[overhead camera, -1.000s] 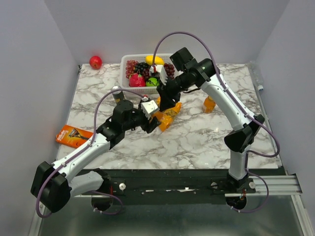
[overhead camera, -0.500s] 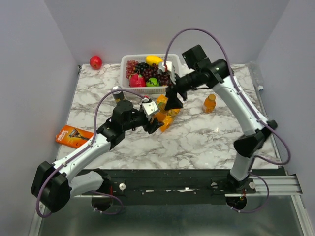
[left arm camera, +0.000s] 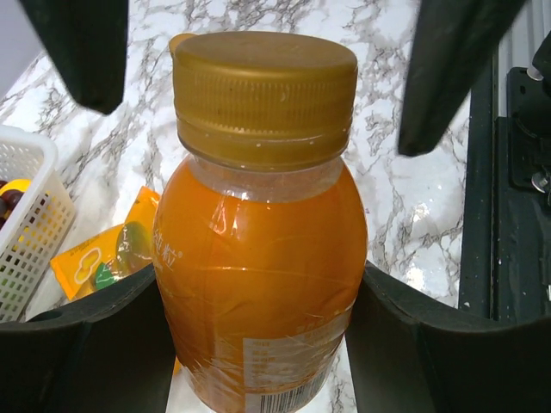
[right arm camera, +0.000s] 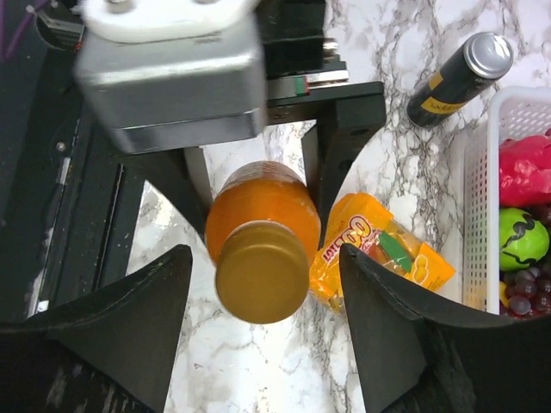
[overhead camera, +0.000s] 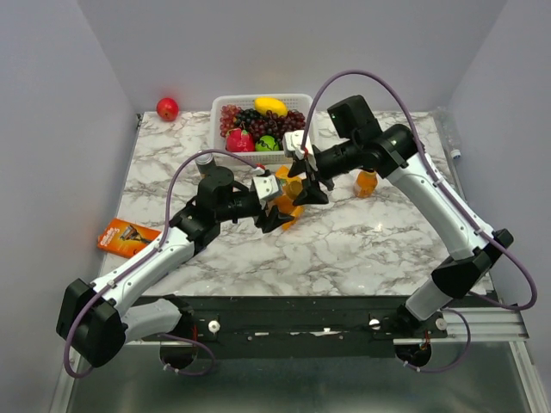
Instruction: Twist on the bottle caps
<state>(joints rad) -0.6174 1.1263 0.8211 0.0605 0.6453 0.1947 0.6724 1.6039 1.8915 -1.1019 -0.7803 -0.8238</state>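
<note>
My left gripper (left arm camera: pixel 258 348) is shut on the body of a small orange bottle (left arm camera: pixel 258 258), holding it above the table. A golden-orange bottle cap (left arm camera: pixel 263 95) sits on its neck. My right gripper (right arm camera: pixel 263 297) is open. Its fingers (right arm camera: pixel 129 327) stand either side of the cap (right arm camera: pixel 262 271) with a gap on both sides. In the top view the two grippers meet at the table's middle, left (overhead camera: pixel 277 206) and right (overhead camera: pixel 312 182). A second orange bottle (overhead camera: pixel 368 181) stands upright on the table to the right.
A yellow-orange snack packet (right arm camera: pixel 379 254) lies on the marble under the held bottle. A white basket (overhead camera: pixel 219 129) of toy fruit stands at the back, a dark can (right arm camera: pixel 461 79) near it. An orange box (overhead camera: pixel 126 237) lies left, a red apple (overhead camera: pixel 167 108) far back left.
My right gripper has opened around the cap, its arm swinging right. The left gripper keeps its hold on the bottle, shifted slightly right.
</note>
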